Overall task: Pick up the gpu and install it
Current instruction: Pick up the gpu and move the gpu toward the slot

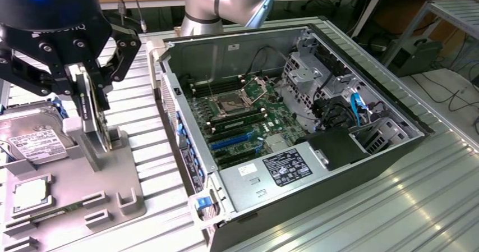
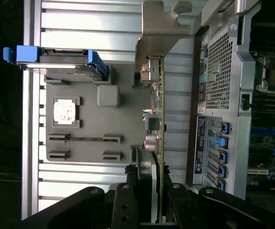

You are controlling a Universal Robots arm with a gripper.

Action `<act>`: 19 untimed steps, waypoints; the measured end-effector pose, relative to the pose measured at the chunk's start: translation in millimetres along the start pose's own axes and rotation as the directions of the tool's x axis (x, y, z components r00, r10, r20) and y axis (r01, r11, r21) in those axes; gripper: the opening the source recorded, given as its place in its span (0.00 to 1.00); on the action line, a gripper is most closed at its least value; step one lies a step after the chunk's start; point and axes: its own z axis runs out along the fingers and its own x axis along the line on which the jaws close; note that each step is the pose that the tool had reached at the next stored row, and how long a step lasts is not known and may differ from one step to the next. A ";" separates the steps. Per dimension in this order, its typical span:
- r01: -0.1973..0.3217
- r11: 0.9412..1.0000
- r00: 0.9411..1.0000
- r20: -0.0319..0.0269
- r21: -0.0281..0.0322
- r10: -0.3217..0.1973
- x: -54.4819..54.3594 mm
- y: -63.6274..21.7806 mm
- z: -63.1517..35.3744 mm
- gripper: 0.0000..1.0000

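One open computer case [image 1: 314,207] lies on its side across the middle and right of the exterior view, its one green motherboard [image 1: 247,117] facing up. One robot arm [image 1: 217,5] rises behind the case at top centre.

At the exterior view's lower left sits one grey fixture tray [image 1: 112,193]. On it are one silver hard drive [image 1: 33,137] with a white label and one small square CPU chip [image 1: 30,193].

At the exterior view's upper left, the single black gripper [image 1: 91,95] has its fingers pressed together on the gpu [image 1: 95,120], one on each face. The one thin dark card stands on edge, upright, above the tray's stand. Whether its lower edge rests in the stand cannot be told.

The wrist view, looking down along the card, adds detail. It shows the gpu [image 2: 159,124] edge-on, its silvery bracket [image 2: 158,28] at the far end, and the gripper [image 2: 156,167] clamped on the near end. The tray [image 2: 123,124] lies to one side of the card and the case's perforated rear wall [image 2: 218,71] to the other.
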 end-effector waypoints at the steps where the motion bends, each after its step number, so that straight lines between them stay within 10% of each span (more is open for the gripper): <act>1: 0.000 1.000 1.000 0.000 0.000 0.000 -0.2 0.0 0.0 0.28; 19: 0.000 1.000 1.000 0.000 0.000 0.000 -9.7 -0.4 0.0 0.28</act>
